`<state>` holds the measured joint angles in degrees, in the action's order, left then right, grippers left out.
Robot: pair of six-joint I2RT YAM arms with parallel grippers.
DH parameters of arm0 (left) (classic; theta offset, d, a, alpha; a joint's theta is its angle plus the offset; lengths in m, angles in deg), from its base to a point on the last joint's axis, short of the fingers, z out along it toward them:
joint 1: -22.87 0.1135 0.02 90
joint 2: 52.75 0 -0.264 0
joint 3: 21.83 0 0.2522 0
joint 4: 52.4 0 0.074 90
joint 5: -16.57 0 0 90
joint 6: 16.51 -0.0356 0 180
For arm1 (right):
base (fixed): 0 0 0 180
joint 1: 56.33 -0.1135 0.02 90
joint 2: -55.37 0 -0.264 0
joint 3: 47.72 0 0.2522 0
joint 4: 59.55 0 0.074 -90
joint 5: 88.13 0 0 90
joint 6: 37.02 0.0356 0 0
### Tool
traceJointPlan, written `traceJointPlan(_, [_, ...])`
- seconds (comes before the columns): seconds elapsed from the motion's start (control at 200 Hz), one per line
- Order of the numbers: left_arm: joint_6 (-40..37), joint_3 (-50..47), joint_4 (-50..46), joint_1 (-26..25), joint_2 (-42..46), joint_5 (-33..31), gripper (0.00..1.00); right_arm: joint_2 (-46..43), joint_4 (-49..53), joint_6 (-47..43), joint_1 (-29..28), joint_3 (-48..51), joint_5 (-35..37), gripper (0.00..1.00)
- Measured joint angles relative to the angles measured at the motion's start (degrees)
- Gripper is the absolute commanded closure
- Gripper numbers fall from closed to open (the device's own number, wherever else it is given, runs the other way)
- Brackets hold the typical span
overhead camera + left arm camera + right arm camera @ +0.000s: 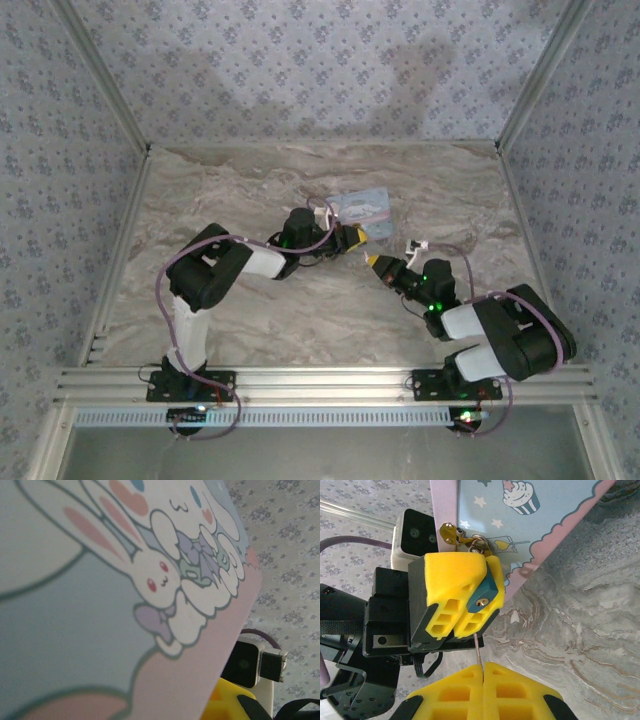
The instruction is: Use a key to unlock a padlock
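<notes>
We found the left gripper clenched on the padlock, held over the middle of the table, just beside the cartoon tin. The right gripper pinched the key. Its shaft pointed up at the lock's keyhole face, the tip just short of it. We judged the right arm must push along that axis.

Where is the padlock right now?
Right wrist view, centre: the padlock is pinched in the left end effector, against the tin edge, with the key tip just below it.
</notes>
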<state>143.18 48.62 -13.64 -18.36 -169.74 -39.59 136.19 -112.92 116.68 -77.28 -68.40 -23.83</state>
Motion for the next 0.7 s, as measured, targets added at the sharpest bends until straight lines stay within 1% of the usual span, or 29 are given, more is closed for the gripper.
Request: traceJointPlan(0.7, [2.3,-0.3,3.0,0.0,0.0,0.0,1.00,5.7,-5.6,2.1,-0.2,-2.3,0.0,1.00])
